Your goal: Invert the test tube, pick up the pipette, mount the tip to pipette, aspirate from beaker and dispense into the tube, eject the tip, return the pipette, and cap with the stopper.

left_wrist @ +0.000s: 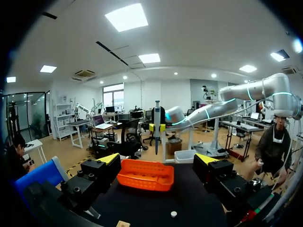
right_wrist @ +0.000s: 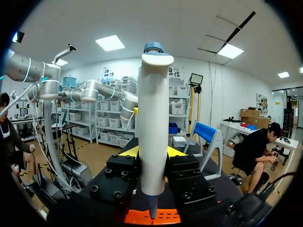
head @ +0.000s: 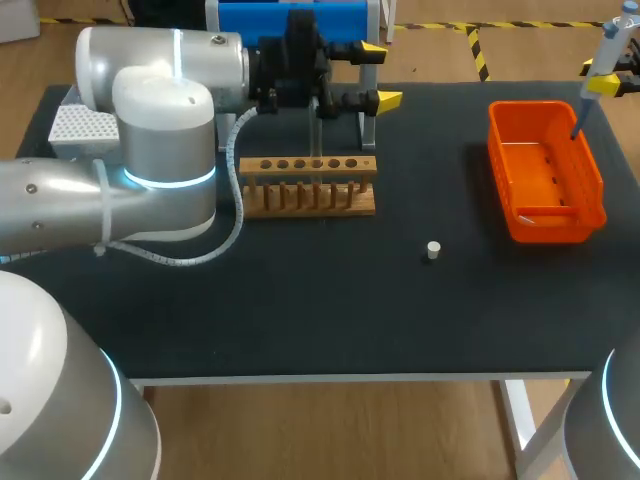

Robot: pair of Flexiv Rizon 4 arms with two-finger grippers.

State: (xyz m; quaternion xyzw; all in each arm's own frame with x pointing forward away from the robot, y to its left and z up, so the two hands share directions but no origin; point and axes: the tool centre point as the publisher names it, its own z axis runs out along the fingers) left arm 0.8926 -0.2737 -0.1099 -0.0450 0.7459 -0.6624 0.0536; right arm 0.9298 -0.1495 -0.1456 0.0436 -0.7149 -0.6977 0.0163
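Pipette (right_wrist: pixel 152 127) stands upright, clamped between the two yellow-tipped fingers of the right hand (right_wrist: pixel 151 152). Its narrow lower end points down past the fingers at the orange bin (head: pixel 560 228). Seen from the head view, it hangs at about 2 o'clock on the tabletop (head: pixel 300 310), over the bin's far rim. The left hand (head: pixel 380 73) hovers at about 1 o'clock from the wooden rack (head: pixel 307 185), fingers spread apart with nothing between them. A small white stopper (head: pixel 433 250) lies alone at about 4 o'clock from the rack, well apart from both hands.
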